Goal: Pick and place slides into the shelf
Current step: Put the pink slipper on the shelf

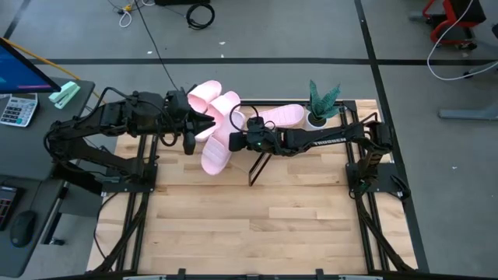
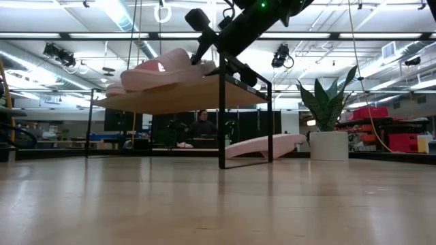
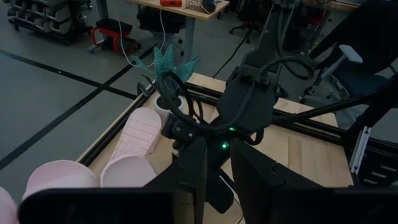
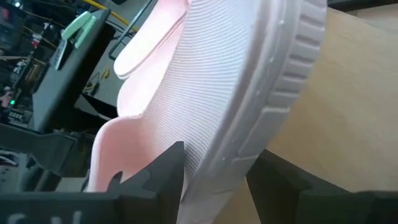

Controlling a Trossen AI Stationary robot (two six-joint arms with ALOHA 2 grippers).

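Wooden slatted counter (image 1: 257, 225) carries the shelf (image 2: 170, 99) at its far edge. The shelf's plank top sits on thin black wire end frames.

Right arm: reaches in across the shelf top. Its tool (image 4: 221, 155) is closed on the ribbed sole rim of one pink slide (image 4: 236, 81), held footbed up and close to level over the plank.

Left arm: waits at the shelf's other end. Its tool (image 1: 208, 124) is narrowly parted and holds nothing.

Other slides: a pink cluster (image 2: 160, 68) already lies on the plank. One more slide (image 2: 262, 145) lies flat on the counter beyond the shelf, near the potted plant (image 2: 327, 129).

Assessment: I judge the step in hand to be setting down the held slide. I would keep the sole close to level with the plank, then lower it onto bare wood beside the cluster, not on top of it. I would open only once the sole bears fully, since the rim grip could let it tip off the edge. The left tool is close by, so I would hold that arm clear during the release.
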